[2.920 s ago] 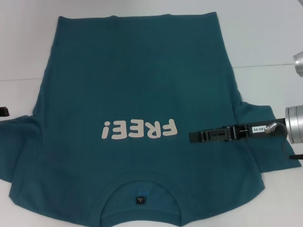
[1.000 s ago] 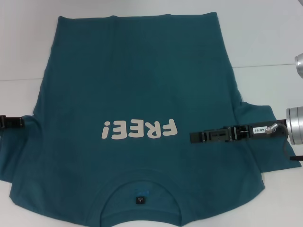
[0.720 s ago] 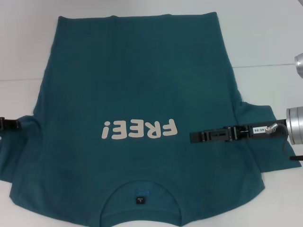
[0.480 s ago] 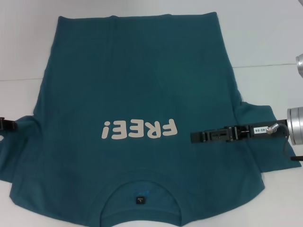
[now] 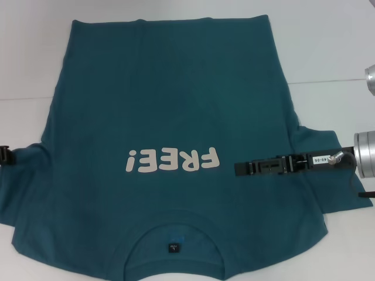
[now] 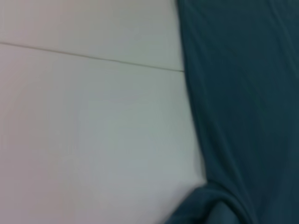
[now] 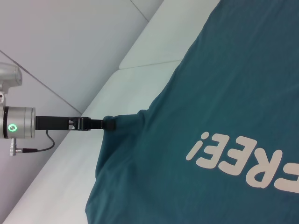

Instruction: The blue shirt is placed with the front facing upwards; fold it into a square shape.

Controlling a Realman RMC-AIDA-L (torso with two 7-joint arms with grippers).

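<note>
Right, nearest me in the head view I see the collar of the blue shirt [image 5: 170, 175], with its small dark neck label [image 5: 173, 248] inside the neckline; the shirt lies flat and front up on the white table [image 5: 328, 47], collar toward the robot and hem at the far side. Just beyond the collar runs the cream "FREE!" print [image 5: 173, 159], reading upside down from the head camera. Level with that print, my right gripper [image 5: 241, 168] reaches in over the right sleeve, its tip above the chest cloth just beside the print; I cannot tell whether its jaws are apart or closed. At the same depth on the other side, my left gripper [image 7: 110, 124] sits at the edge of the left sleeve. In the right wrist view its dark tip meets the sleeve hem, but I cannot tell how its jaws stand. Farther off, the shirt's body stretches smooth to the hem, and a thin seam [image 5: 334, 81] crosses the table.
</note>
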